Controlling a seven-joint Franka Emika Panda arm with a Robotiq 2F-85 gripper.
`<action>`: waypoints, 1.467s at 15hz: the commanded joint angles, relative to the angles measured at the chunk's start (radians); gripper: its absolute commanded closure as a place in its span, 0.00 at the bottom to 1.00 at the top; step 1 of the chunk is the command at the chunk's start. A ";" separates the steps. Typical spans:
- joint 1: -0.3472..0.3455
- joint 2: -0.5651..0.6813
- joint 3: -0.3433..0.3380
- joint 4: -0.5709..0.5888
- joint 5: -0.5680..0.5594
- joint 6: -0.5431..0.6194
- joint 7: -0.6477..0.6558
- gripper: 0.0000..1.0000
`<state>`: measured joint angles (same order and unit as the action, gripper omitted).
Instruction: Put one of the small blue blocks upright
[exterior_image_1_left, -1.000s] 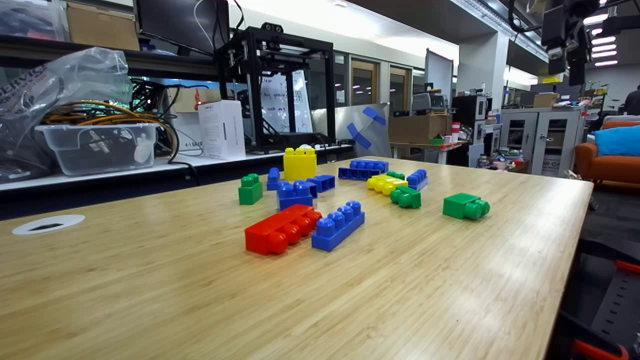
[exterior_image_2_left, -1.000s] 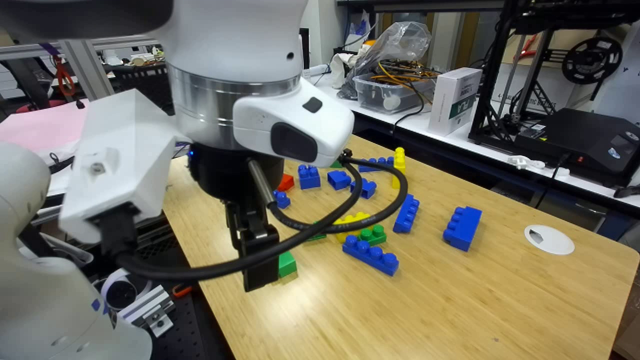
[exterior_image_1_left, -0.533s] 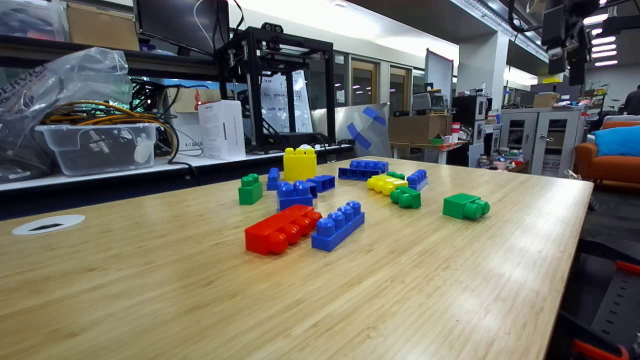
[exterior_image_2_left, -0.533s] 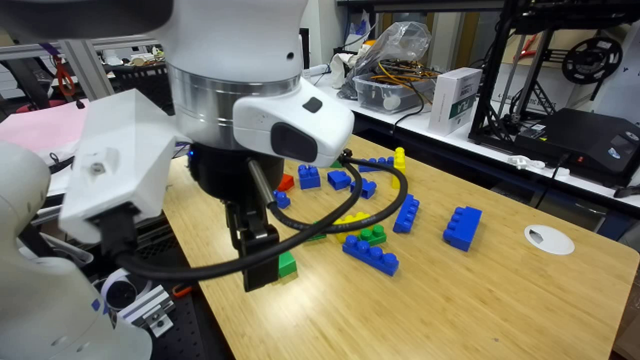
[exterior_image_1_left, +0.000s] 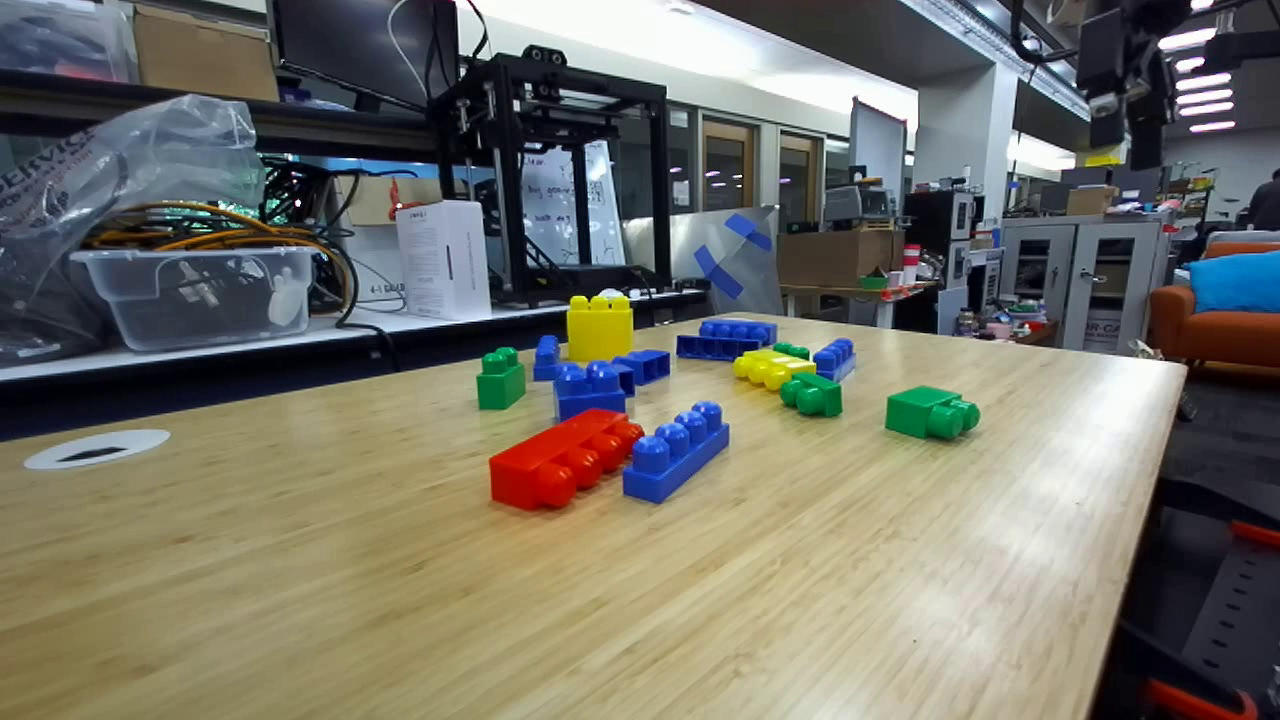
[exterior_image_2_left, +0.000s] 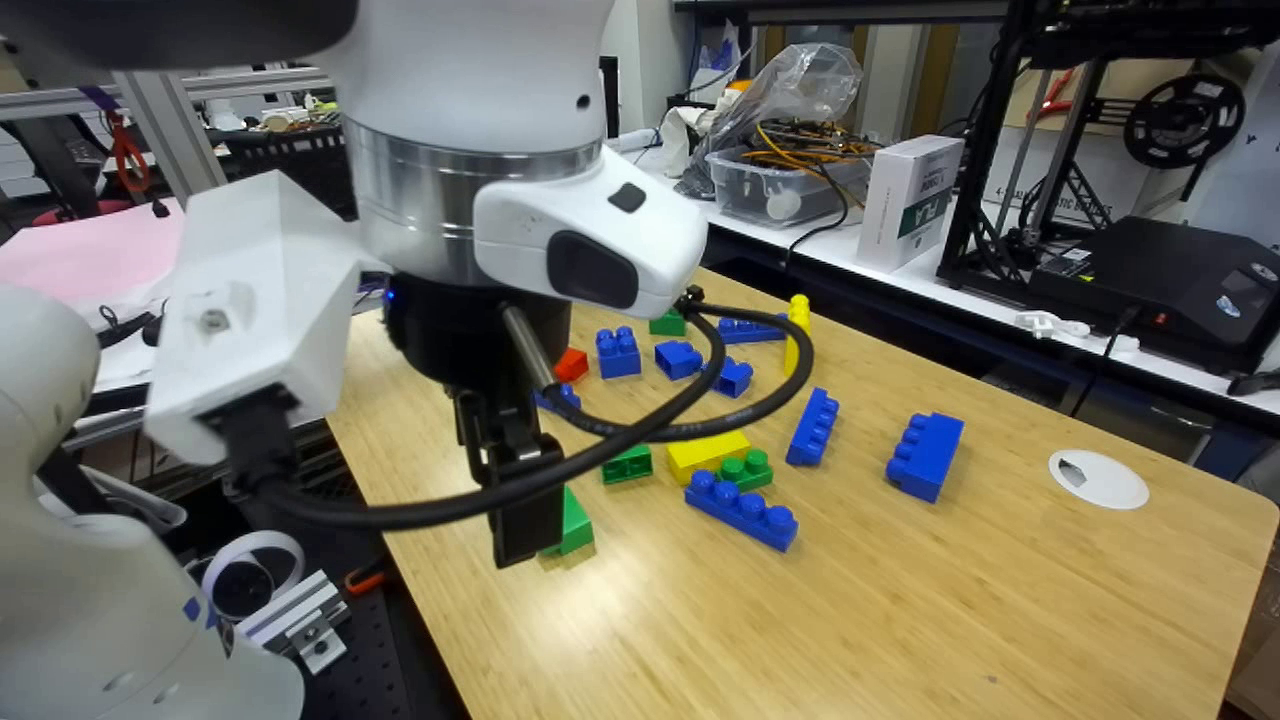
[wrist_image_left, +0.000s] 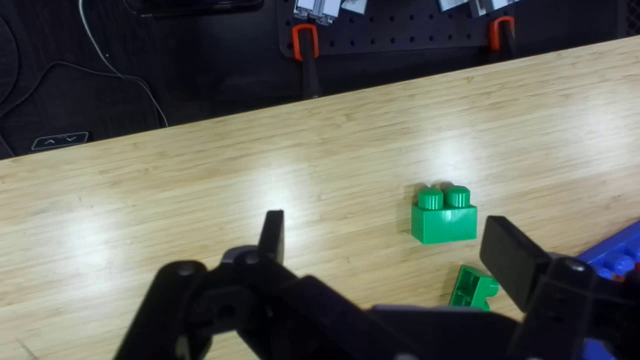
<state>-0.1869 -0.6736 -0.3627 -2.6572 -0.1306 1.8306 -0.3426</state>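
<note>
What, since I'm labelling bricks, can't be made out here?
In the wrist view: the full length of a blue plastic studded brick, cut off by the right edge and partly covered by the black two-fingered gripper.
In an exterior view: part of a small blue plastic brick, behind a black looping cable.
In an exterior view: one side of a green plastic brick and part of a red plastic brick, behind the gripper.

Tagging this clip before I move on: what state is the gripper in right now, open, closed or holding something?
Gripper: open, jaws wide apart, with nothing held between them.
</note>
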 joint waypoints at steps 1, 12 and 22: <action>0.031 0.045 0.021 0.026 0.040 0.032 -0.024 0.00; 0.176 0.293 0.147 0.191 0.132 0.254 -0.002 0.00; 0.194 0.602 0.285 0.490 0.116 0.251 0.065 0.00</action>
<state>0.0126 -0.1426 -0.1035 -2.2417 -0.0116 2.0992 -0.2888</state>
